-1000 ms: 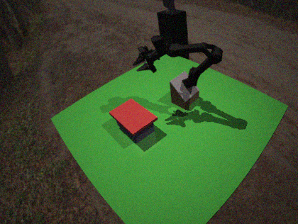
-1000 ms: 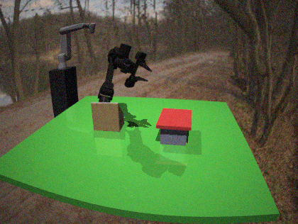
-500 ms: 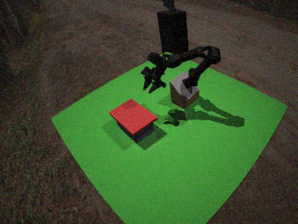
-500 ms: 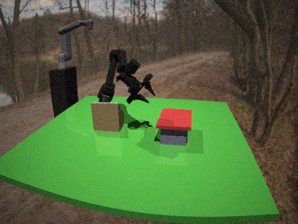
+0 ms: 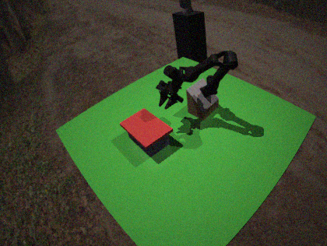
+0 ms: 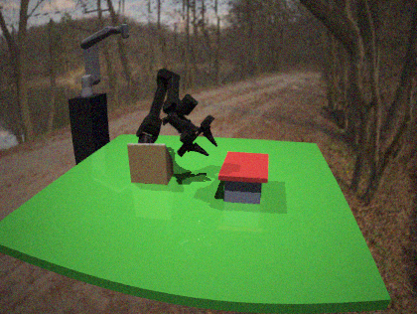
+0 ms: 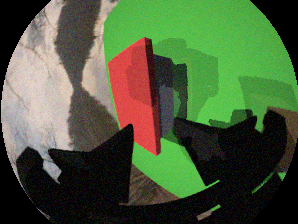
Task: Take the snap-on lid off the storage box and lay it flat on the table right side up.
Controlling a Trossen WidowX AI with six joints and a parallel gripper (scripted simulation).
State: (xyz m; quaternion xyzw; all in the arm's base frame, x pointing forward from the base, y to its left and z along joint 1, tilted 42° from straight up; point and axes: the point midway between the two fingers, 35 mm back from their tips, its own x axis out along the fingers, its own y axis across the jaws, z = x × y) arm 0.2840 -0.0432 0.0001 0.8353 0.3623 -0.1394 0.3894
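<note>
Surface: green surface [image 5: 202, 183] on a dirt woodland track.
Lid: red lid [image 5: 145, 126] sits on the box [image 6: 242, 192], centre-left of the top view.
Hand: hand [image 5: 168, 97] hovers above-right of the lid, half open, empty.

You are outdoors, in leafless woodland: bare trees [image 6: 369, 94] stand on the right, a dirt track [image 6: 278, 96] runs into the far distance, and the green bench [image 6: 298, 248] rests on brown leaf-strewn ground [image 5: 47, 202].
</note>
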